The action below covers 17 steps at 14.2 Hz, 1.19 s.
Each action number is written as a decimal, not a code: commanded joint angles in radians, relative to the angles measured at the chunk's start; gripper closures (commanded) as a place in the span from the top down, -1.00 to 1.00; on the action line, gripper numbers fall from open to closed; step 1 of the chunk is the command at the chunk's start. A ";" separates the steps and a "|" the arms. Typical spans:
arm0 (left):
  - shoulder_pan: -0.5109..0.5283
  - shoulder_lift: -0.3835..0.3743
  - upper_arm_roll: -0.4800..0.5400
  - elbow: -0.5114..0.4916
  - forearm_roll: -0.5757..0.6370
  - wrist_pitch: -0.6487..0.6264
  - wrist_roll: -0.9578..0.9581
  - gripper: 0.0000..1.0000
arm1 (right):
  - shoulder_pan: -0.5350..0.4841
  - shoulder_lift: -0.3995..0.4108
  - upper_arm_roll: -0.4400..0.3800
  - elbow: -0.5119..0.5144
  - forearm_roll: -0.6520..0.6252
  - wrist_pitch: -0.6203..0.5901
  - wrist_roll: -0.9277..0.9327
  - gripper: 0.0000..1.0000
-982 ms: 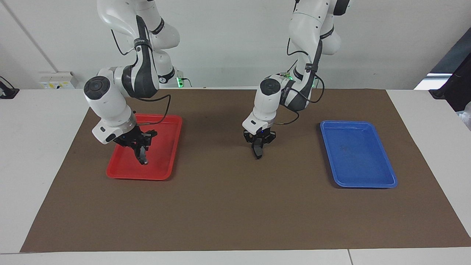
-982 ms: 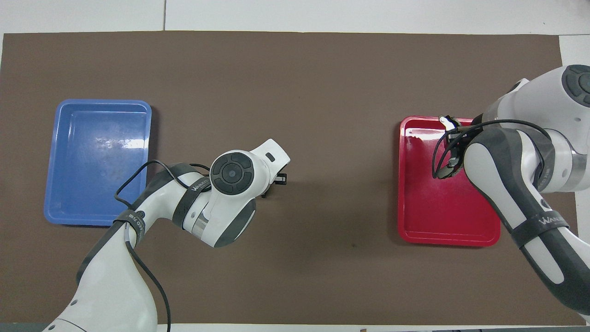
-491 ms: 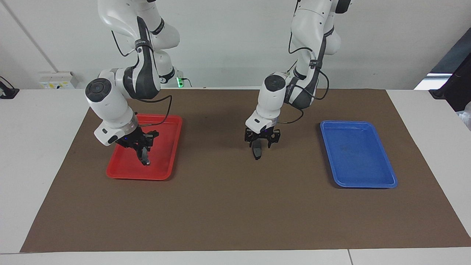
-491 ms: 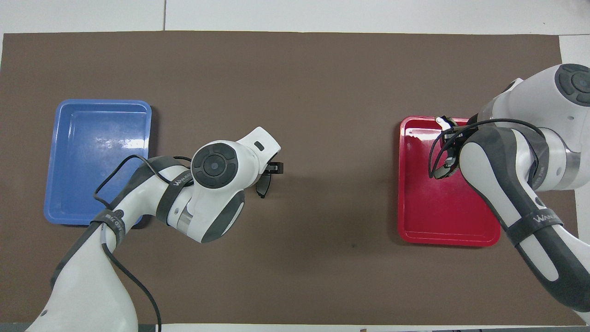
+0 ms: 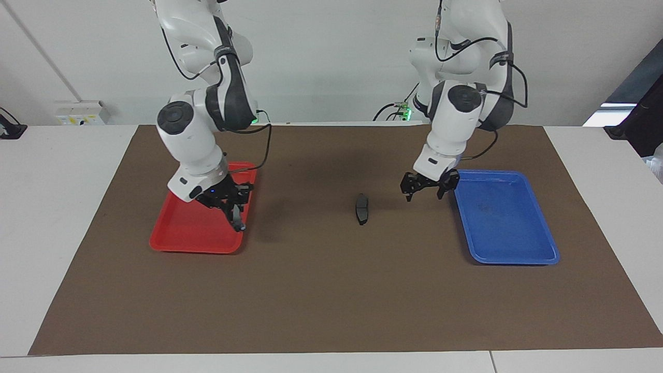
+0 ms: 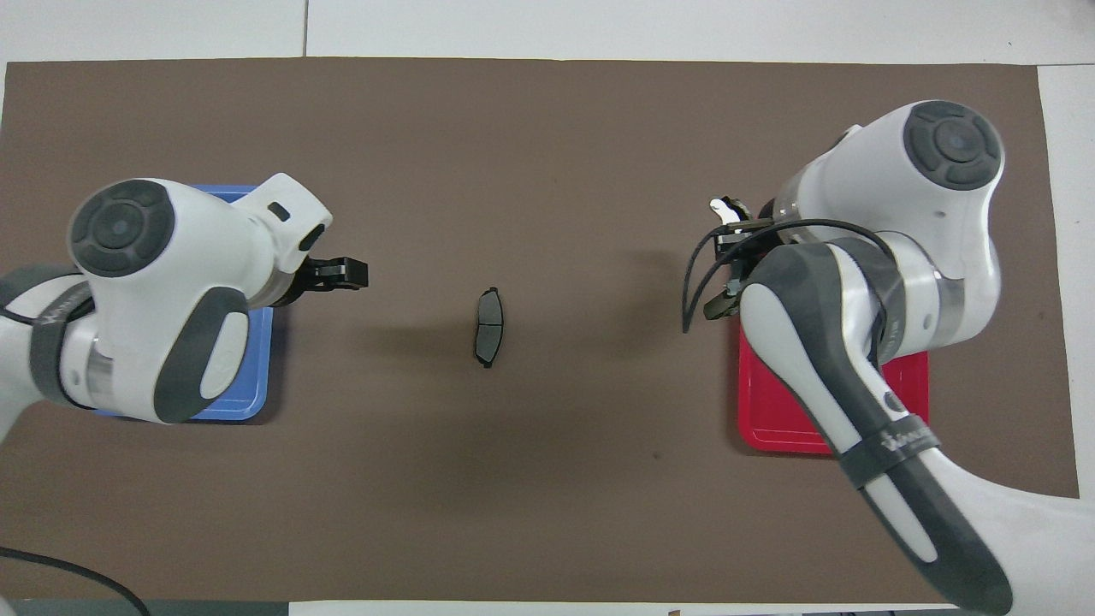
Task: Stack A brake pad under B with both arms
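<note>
The mat point(image 5: 321, 300) looks like matt brown paper or felt, flat and without shine, laid on a smooth white table point(image 5: 62, 217). The blue tray point(image 5: 518, 256) and the red tray point(image 5: 171, 243) look like moulded plastic, smooth and slightly glossy. The pad point(image 5: 361, 208) mid-mat is dark and dull, its face matt grey in the overhead view. The arms' shells are glossy white plastic with dark grey panels; the grippers look like matt black metal or plastic.
</note>
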 commanded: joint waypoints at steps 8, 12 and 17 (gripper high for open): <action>0.287 -0.069 -0.006 0.414 0.005 -0.562 0.322 0.97 | 0.376 0.361 -0.004 0.330 0.077 0.096 0.389 -1.00; 0.287 -0.020 -0.006 0.577 0.000 -0.738 0.321 0.97 | 0.404 0.341 -0.004 0.216 0.076 0.188 0.387 -1.00; 0.287 -0.067 -0.006 0.513 0.003 -0.728 0.314 0.98 | 0.386 0.342 -0.004 0.208 0.076 0.222 0.373 -1.00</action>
